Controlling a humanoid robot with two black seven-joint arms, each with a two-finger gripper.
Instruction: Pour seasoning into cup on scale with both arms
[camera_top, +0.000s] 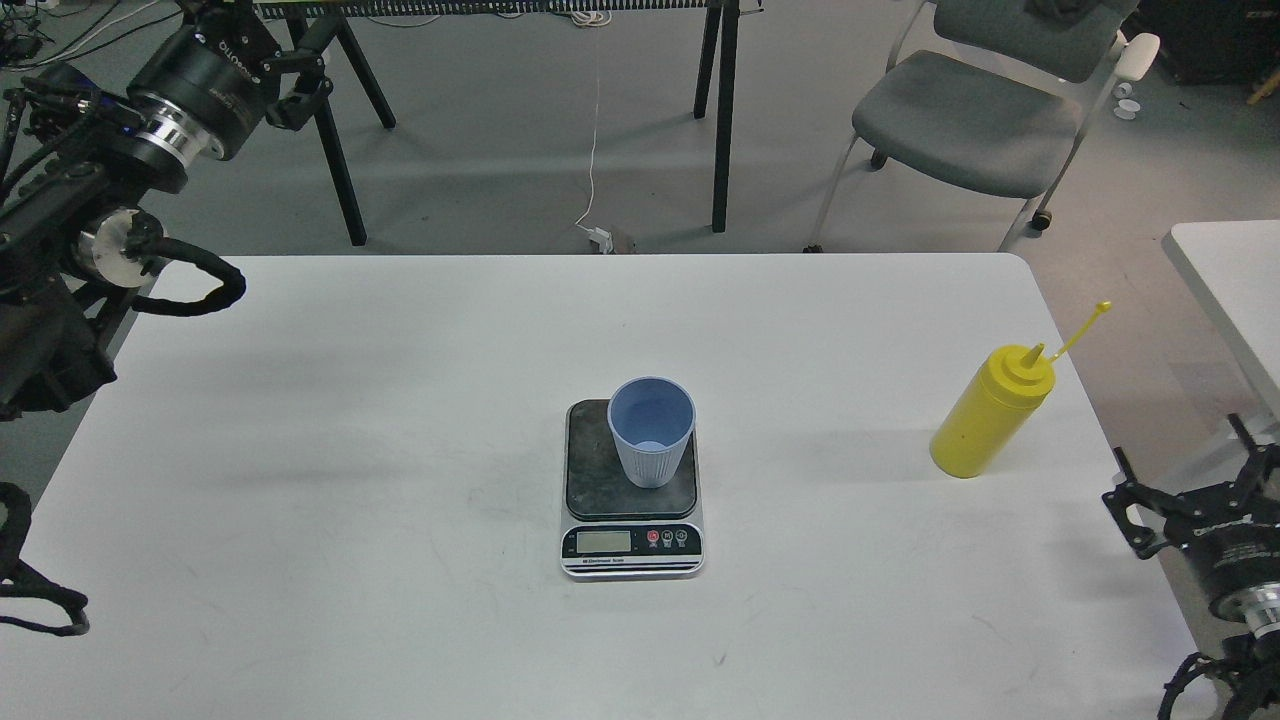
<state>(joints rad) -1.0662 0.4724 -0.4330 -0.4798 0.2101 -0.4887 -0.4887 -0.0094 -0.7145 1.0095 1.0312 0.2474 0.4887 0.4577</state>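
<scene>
The light blue cup (651, 440) stands upright on the dark platform of the scale (632, 543) in the middle of the white table (400, 400). The yellow seasoning bottle (990, 420) stands alone near the table's right edge, its thin nozzle pointing up and right. My right gripper (1185, 458) is open and empty, past the table's right edge, below and to the right of the bottle and apart from it. My left gripper (297, 85) is raised at the far upper left, beyond the table, its fingers spread and empty.
A grey chair (965, 120) stands behind the table at the right. Black table legs (722, 120) and a white cable are on the floor behind. A second white table (1230, 280) is at the far right.
</scene>
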